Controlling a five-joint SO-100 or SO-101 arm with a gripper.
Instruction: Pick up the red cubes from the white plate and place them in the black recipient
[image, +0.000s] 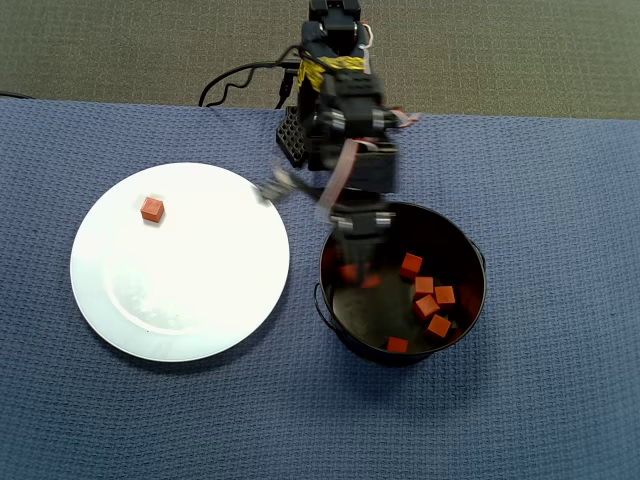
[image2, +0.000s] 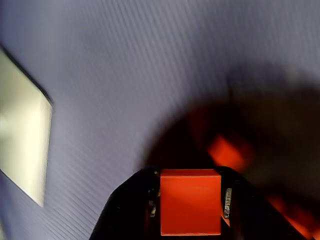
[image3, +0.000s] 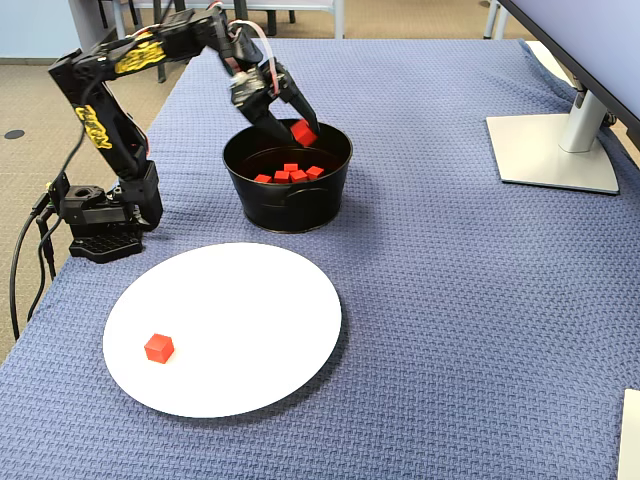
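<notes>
My gripper (image3: 301, 130) is shut on a red cube (image3: 304, 132) and holds it over the inside of the black pot (image3: 290, 195). In the wrist view the cube (image2: 190, 201) fills the gap between the black fingers, with the pot's dark inside blurred behind. In the overhead view the gripper (image: 352, 262) hangs over the pot's left part (image: 335, 310), blurred. Several red cubes (image: 430, 300) lie on the pot's bottom and show in the fixed view (image3: 290, 174) too. One red cube (image: 152, 209) remains on the white plate (image: 180, 290), also seen in the fixed view (image3: 158, 347).
The plate (image3: 250, 330) and pot stand on a blue woven cloth (image3: 460, 280). The arm's base (image3: 100, 215) sits at the cloth's left edge in the fixed view. A monitor stand (image3: 555, 150) is at the right. A cable (image: 235, 80) trails behind the arm.
</notes>
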